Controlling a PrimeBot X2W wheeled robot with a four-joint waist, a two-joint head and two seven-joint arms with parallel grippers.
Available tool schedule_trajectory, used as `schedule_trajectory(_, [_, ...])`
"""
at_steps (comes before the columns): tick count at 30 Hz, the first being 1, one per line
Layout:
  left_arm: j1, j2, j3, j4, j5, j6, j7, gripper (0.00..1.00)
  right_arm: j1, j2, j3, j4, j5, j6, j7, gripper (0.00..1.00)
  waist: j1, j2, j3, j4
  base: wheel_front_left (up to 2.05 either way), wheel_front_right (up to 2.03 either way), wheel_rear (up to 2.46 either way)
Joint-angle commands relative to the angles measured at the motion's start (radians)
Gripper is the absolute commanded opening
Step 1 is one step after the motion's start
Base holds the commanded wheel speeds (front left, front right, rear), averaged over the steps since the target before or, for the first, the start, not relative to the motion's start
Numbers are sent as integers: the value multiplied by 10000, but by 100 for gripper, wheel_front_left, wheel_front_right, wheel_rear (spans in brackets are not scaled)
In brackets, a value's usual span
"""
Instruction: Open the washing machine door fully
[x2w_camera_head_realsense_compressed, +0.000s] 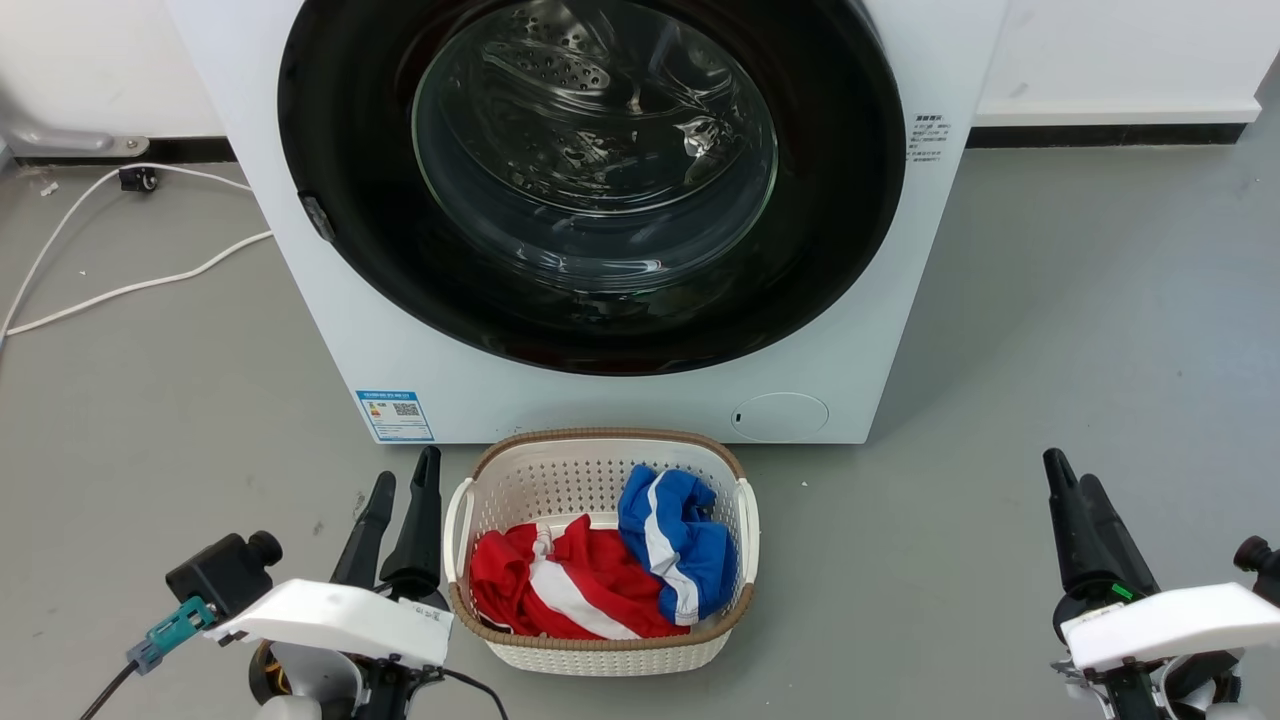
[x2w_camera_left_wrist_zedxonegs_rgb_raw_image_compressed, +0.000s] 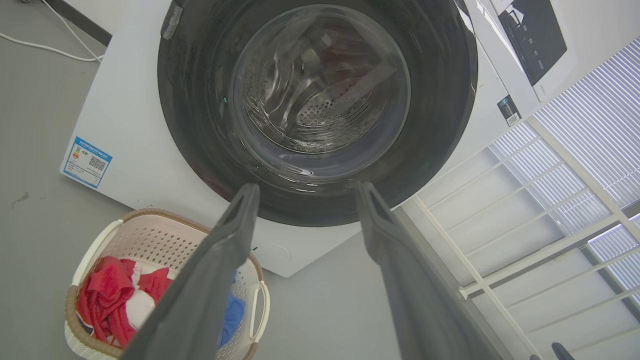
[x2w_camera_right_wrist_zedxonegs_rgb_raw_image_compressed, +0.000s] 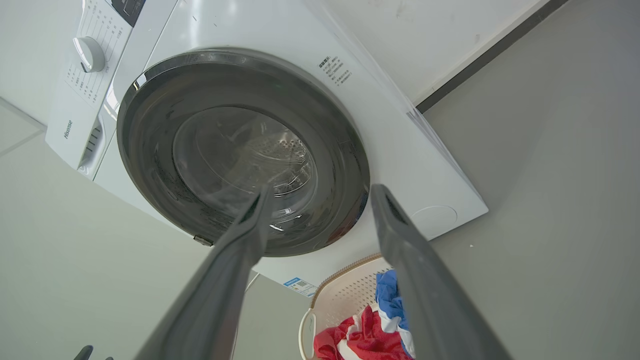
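The washing machine door (x2w_camera_head_realsense_compressed: 340, 250) is shut; its grey tab (x2w_camera_head_realsense_compressed: 316, 218) is located ahead, nearer the released left end effector (x2w_camera_head_realsense_compressed: 408, 470) than the released right end effector (x2w_camera_head_realsense_compressed: 1070, 470).

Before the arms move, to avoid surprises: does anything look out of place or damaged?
Nothing damaged or spilled. A laundry basket stands close before the washing machine, below its shut door; a white cable trails alongside.

Identify the washing machine (x2w_camera_head_realsense_compressed: 600, 405) by its white body and the washing machine door (x2w_camera_head_realsense_compressed: 340, 200) by its glossy black ring around clear glass. Beside your dark-fingered left tool (x2w_camera_head_realsense_compressed: 407, 467), the basket (x2w_camera_head_realsense_compressed: 600, 655) is cream, perforated and brown-rimmed. The red garment (x2w_camera_head_realsense_compressed: 510, 575) carries white stripes; the blue garment (x2w_camera_head_realsense_compressed: 700, 565), one white stripe.
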Motion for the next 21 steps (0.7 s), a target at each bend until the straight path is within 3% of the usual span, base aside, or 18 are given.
schedule_trajectory(1, [-65,124,-46,-173,432,60,-121,100,-51,-107,39,-210,-397,11,-27,100,0,0,-6,-2,0,0,0])
schedule_trajectory(7, [-20,341,-299,-183,1671,262,-347,100,43,-125,112,-311,-1508,13,-21,100,0,0,-28,-3,0,0,0])
schedule_trajectory(21, [22,713,-765,-183,3448,559,-742,100,198,-168,173,-560,-3598,15,-117,100,0,0,-39,4,0,0,0])
